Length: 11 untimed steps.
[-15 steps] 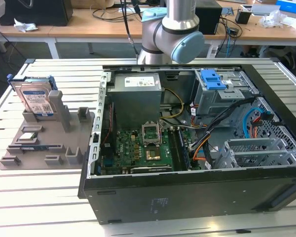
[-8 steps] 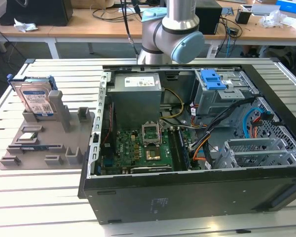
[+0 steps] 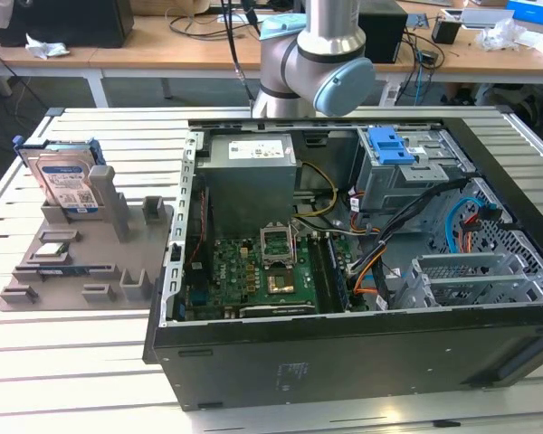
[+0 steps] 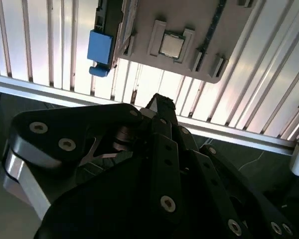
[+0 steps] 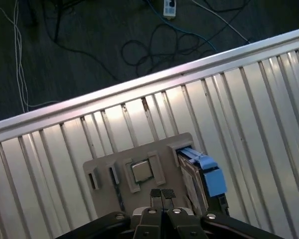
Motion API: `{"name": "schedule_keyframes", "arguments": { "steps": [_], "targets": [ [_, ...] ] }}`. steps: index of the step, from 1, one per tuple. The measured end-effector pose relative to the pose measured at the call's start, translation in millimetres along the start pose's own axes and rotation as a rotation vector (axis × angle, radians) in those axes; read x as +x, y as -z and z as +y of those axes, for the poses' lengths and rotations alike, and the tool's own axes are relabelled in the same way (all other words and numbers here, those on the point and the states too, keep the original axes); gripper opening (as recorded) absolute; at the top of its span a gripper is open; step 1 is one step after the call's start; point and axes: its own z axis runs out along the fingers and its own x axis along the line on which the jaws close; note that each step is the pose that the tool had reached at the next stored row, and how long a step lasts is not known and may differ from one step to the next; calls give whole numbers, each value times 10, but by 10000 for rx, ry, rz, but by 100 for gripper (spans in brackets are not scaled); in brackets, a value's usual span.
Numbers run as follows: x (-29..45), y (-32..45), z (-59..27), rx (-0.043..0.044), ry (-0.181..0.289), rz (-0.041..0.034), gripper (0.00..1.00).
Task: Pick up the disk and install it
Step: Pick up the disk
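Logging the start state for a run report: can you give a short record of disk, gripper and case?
disk: standing on edge in the grey tray, at the exterior view's left of the computer case
gripper: shut, holding nothing, apart from the disk
computer case: open, lying on the slatted table
task state: disk not yet picked up

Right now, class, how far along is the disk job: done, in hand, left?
Done: nothing; the disk stands in the grey holder beside the open computer case. In hand: nothing; the gripper, shut and empty, points down toward the holder. Left: picking up and installing the disk.
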Motion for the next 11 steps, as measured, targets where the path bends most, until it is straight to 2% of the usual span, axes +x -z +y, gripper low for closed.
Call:
{"name": "schedule_keyframes", "arguments": {
  "steps": [1, 5, 8, 11],
  "targets": [
    [0, 0, 0, -8, 327, 11, 10],
    [-1, 0, 0, -26, 1110, 37, 10],
    [-2, 0, 0, -48, 2053, 68, 10],
    [-2, 1, 1, -55, 2369, 79, 10]
  ]
}}
